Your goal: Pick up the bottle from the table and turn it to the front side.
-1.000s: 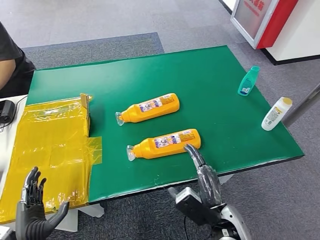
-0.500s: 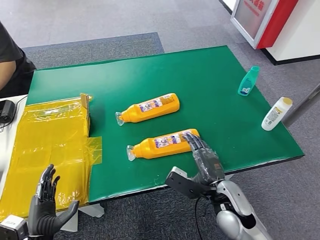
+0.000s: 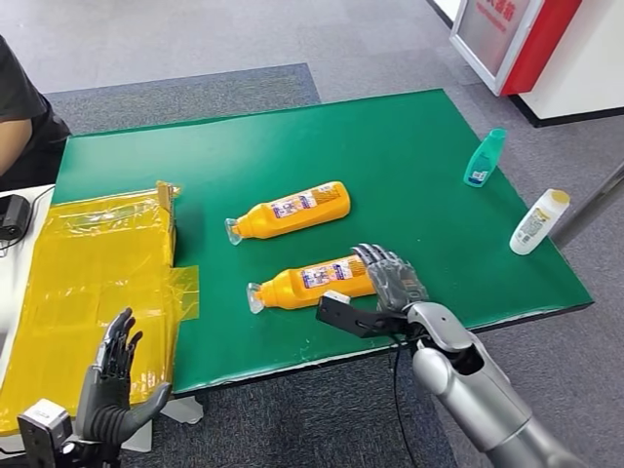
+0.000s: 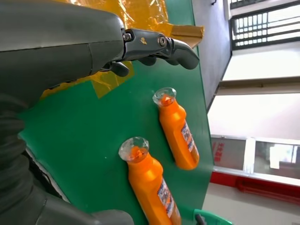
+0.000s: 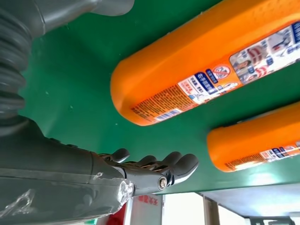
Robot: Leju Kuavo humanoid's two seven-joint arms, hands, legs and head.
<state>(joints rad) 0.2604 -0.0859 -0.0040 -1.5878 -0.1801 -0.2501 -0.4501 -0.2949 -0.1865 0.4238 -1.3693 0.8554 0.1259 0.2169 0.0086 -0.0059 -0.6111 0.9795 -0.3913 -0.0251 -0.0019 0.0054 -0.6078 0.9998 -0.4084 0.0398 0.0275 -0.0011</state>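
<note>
My right robot hand (image 3: 390, 276) hovers over the base end of the near bottle (image 3: 313, 283), fingers spread and holding nothing; in the right wrist view the fingers (image 5: 176, 165) stand just clear of the bottle's orange base (image 5: 198, 70), not touching it. That bottle lies on its side on the green surface (image 3: 412, 156), label up, its clear cap pointing to my left. A second orange bottle (image 3: 291, 211) lies beyond it, parallel, also on its side. My left robot hand (image 3: 110, 385) is released too, fingers apart, raised near the front edge over the yellow plastic sheet (image 3: 96, 283). From the left wrist I see both clear caps facing me (image 4: 133, 149). Far to my right lie a teal bottle (image 3: 485, 158) and a white bottle (image 3: 539, 221), near the surface's edge.
</note>
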